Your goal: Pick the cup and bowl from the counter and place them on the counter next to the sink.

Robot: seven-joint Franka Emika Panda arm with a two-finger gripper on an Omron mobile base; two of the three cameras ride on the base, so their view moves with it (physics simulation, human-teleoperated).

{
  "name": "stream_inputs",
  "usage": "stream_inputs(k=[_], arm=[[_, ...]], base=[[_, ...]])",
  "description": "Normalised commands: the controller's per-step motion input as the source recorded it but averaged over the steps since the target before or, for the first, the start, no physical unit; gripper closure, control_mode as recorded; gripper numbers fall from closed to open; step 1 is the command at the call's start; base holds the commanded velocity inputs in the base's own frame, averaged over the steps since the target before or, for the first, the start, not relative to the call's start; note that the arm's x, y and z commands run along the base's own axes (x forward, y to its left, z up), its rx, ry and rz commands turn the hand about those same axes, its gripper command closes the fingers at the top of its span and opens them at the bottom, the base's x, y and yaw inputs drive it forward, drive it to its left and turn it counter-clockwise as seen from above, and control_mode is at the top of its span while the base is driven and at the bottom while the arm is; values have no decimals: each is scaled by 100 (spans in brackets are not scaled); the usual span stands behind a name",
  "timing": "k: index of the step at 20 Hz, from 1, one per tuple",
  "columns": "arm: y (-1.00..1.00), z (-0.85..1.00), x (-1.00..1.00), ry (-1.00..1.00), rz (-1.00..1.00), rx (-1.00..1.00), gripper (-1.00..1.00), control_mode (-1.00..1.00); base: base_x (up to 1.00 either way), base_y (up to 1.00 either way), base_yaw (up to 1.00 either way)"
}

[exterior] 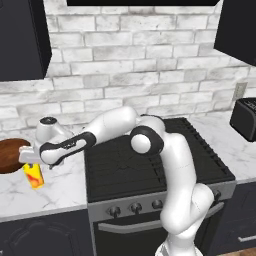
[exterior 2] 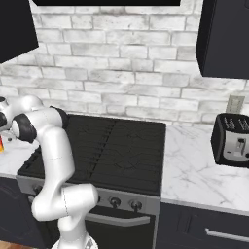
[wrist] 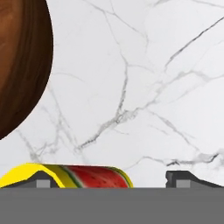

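Note:
The yellow cup [exterior: 33,176] with a red-orange pattern stands on the white marble counter [exterior: 55,192] left of the stove. My gripper [exterior: 31,164] hangs right over it, open. In the hand view the cup's rim [wrist: 74,174] lies low between my gripper [wrist: 111,180] fingers, pushed toward the left fingertip [wrist: 41,180], while the right fingertip [wrist: 183,179] stands apart from it. The dark reddish-brown bowl [exterior: 9,155] sits just behind and left of the cup, and its edge [wrist: 22,65] curves down the hand view's left side. The sink is out of view.
A black stovetop [exterior: 150,160] lies right of the cup, with my arm stretched across its left part. My white-and-grey wrist joint is just behind the gripper. A black toaster [exterior: 245,117] sits on the right counter. Dark cabinets hang above.

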Motion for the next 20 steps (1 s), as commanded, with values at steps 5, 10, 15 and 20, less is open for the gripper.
stream_inputs(k=[5,10,15,20], arm=[[0,0,0,0,0,0,100,-100],[0,0,0,0,0,0,100,-100],[0,0,-3,0,0,0,100,-100],[-9,0,-29,-4,9,0,100,-100]], base=[[0,0,0],[0,0,0],[0,0,0],[0,0,0]])
